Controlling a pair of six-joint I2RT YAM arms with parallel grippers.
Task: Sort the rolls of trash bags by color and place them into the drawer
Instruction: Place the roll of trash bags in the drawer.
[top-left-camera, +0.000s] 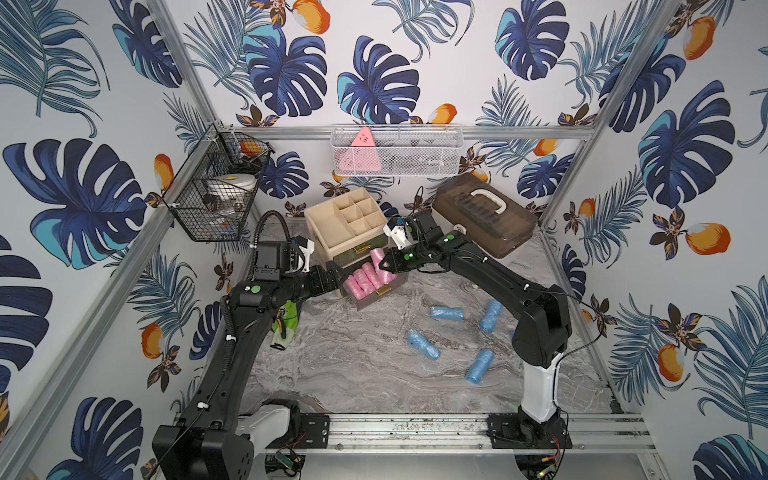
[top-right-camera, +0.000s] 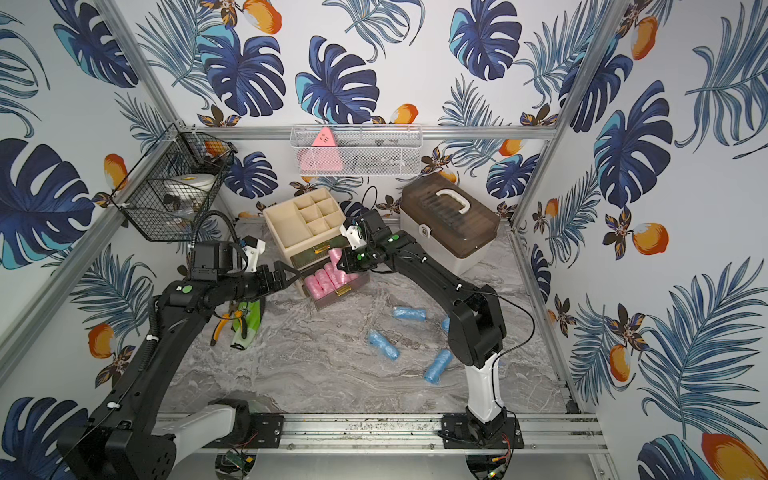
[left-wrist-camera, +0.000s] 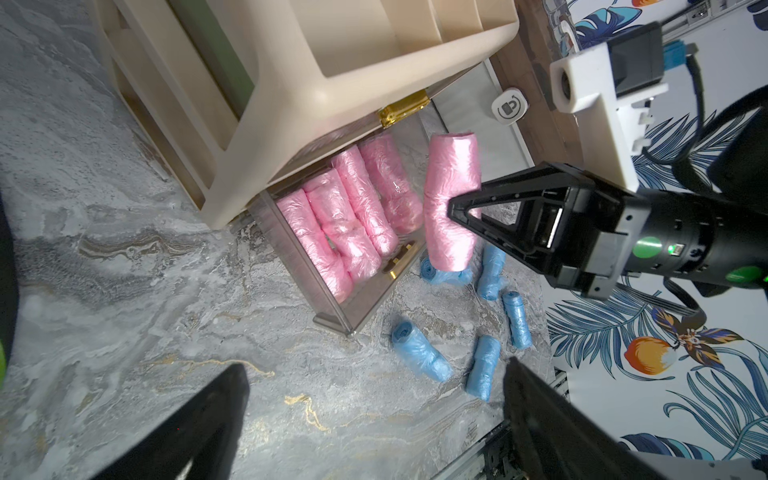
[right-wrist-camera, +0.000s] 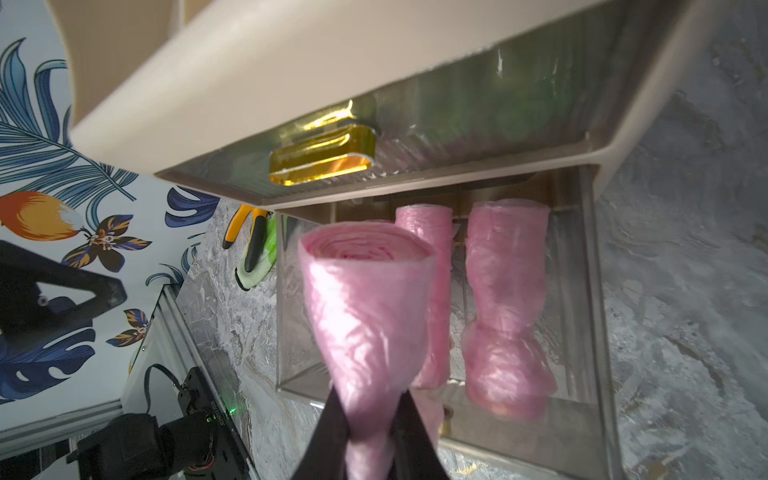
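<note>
Left arm (top-left-camera: 216, 365) and right arm (top-left-camera: 490, 270) are black, with white base links, green dot stickers and black cables.

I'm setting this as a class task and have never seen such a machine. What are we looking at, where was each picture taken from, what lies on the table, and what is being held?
These are two black robot arms, each ending in a two-fingered gripper. The two wide pictures come from one camera head overhead. The two close-ups come from cameras on the arms' wrists. On the marble-look table stands a cream organiser with its bottom drawer pulled out. It already holds pink rolls of trash bags. Several blue rolls lie loose on the table. The right gripper pinches a further pink roll at the open drawer. The left gripper is open and empty, beside the organiser.
</note>
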